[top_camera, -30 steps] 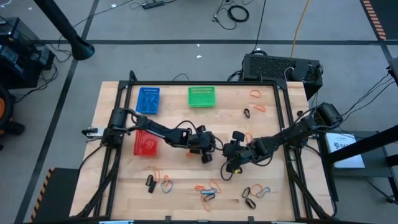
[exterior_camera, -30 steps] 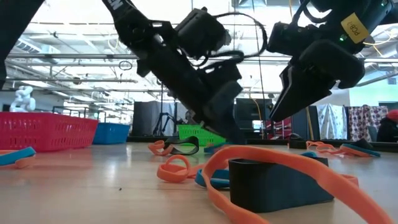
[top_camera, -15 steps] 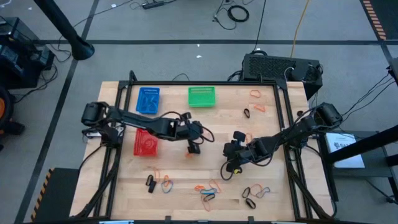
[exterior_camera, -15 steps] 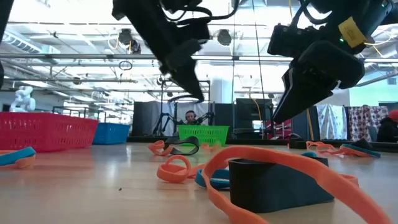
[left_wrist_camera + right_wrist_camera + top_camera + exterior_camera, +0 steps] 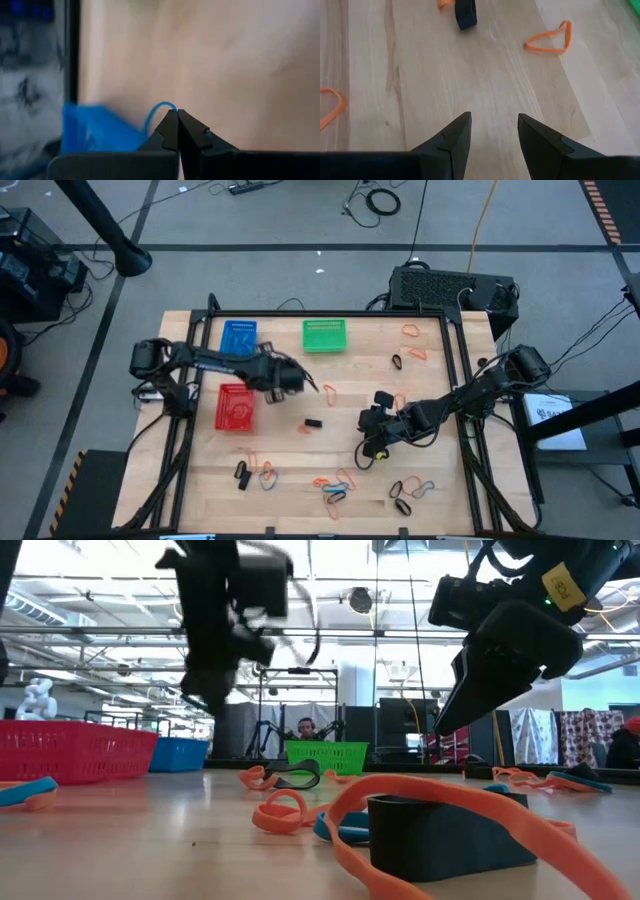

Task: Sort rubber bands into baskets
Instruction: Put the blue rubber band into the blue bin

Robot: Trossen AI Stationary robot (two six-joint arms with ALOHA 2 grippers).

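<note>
Left gripper is up off the desk, between the red basket and the middle of the desk, roughly at 5 o'clock from the blue basket. Its jaws are pinched fully shut on a thin blue band; only a small arc of the loop sticks out past the tips in the wrist view. That's the sketchy part imo: the grip looks like it's on the very edge of the band, and the arm looks mid-swing, so the band could slip out or flick off on the way and land on the desk or in the red basket, which sits right under the path. If the drop happens short of the blue basket's rim, it ends up beside it rather than in it.

Green basket sits at 3 o'clock from the blue one, near the far edge. A black band lies alone mid-desk, and an orange band lies close to it.

Right gripper hovers low at about 3 o'clock from that black band, jaws partly open with nothing between them, bare wood showing in the gap. Risk there: both arms work close around the middle, so a reach toward the black band could cross the left arm's return line.

More bands are scattered along the near edge and in the far right corner, so there's plenty left to sort.
</note>
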